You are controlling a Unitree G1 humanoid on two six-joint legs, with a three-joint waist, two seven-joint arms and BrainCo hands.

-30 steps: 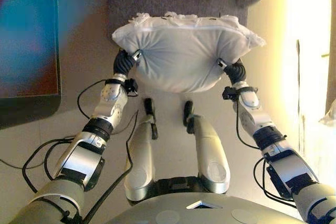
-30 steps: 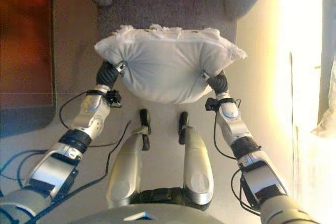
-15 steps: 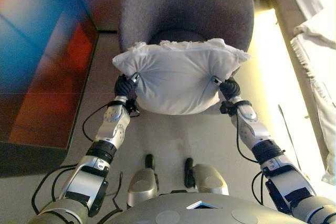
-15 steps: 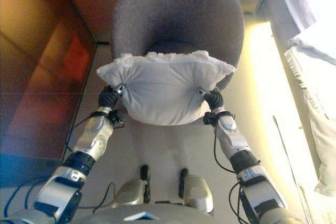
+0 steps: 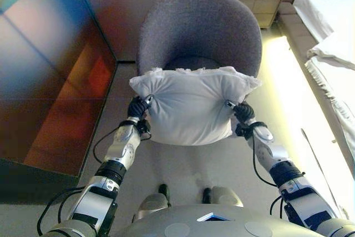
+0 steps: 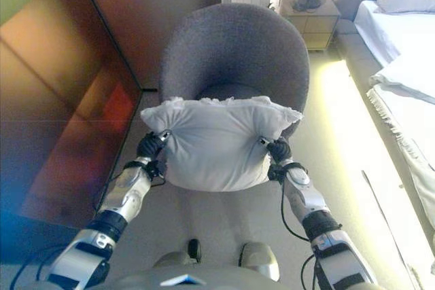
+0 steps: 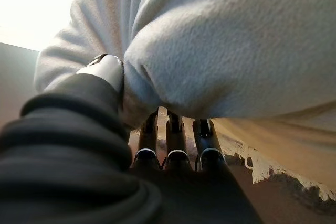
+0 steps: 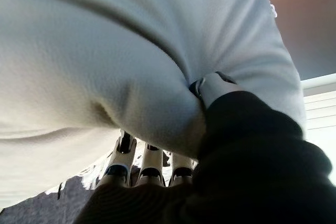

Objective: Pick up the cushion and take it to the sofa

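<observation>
Before armchair [image 5: 199,31]: gripped cushion [image 5: 191,104]

Strong warm light enters on right-hand side, washing floor strip [image 5: 288,81] beside chair [image 5: 199,31] to pale yellow glare. Bed [image 6: 408,45] beyond right hand [image 5: 242,111] bright, near overexposed. Panel [image 5: 50,70] on left-hand side dim, with smeared red, blue and orange reflections. Cushion [image 5: 191,104] evenly lit on top, shaded underneath, soft shadow on floor below. Wide-angle bending at head views' edges. Left wrist view: corner past left hand [image 7: 170,142] blown out white; ribbed cover blurred, cushion fabric soft-focus. Right wrist view similar, close surfaces unsharp.
</observation>
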